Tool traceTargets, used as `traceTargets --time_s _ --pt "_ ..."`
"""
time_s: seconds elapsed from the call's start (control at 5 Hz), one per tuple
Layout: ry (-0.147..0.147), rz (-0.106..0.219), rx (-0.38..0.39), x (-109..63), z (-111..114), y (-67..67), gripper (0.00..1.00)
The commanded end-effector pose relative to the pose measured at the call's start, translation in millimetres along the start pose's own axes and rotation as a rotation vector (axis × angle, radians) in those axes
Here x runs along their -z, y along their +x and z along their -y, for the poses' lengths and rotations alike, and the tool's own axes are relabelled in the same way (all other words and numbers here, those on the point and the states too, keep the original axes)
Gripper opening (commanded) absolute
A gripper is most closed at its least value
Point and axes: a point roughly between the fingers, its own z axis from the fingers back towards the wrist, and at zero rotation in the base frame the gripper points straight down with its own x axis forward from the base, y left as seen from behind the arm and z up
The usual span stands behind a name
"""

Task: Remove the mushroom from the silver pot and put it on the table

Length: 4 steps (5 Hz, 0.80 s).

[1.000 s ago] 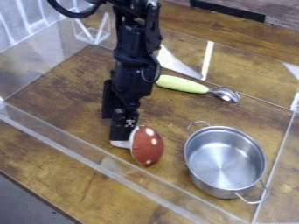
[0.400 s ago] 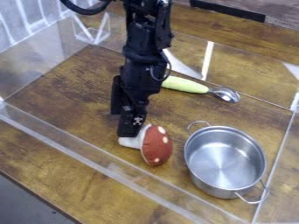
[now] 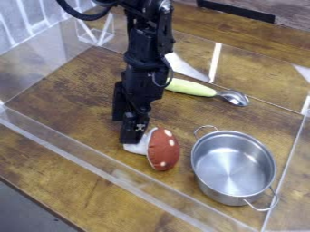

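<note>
One mushroom (image 3: 161, 149), one silver pot (image 3: 233, 166), one spoon (image 3: 204, 90) — seemingly.

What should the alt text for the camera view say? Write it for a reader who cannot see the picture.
A toy mushroom with a dark red, white-dotted cap lies on its side on the wooden table, outside the empty silver pot to its right. The black robot gripper stands open at its stem end; a spoon lies behind.

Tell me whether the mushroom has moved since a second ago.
Yes. The mushroom lies on the table slightly nearer the silver pot's rim than before, its gap to the pot narrower.
</note>
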Motion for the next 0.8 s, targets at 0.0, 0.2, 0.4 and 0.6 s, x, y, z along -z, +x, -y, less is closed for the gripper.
traceTargets --time_s 0.0,0.2,0.4,0.6 --pt "0.036 0.033 -0.014 -9.9 -15.2 0.9 1.00" --pt "0.035 0.025 -0.034 -8.4 -26.4 -3.0 1.00" --pt "0.031 0.018 -0.054 -6.6 -37.5 -7.8 1.00" --pt "0.033 0.014 -0.051 -8.2 -33.1 -0.6 1.00"
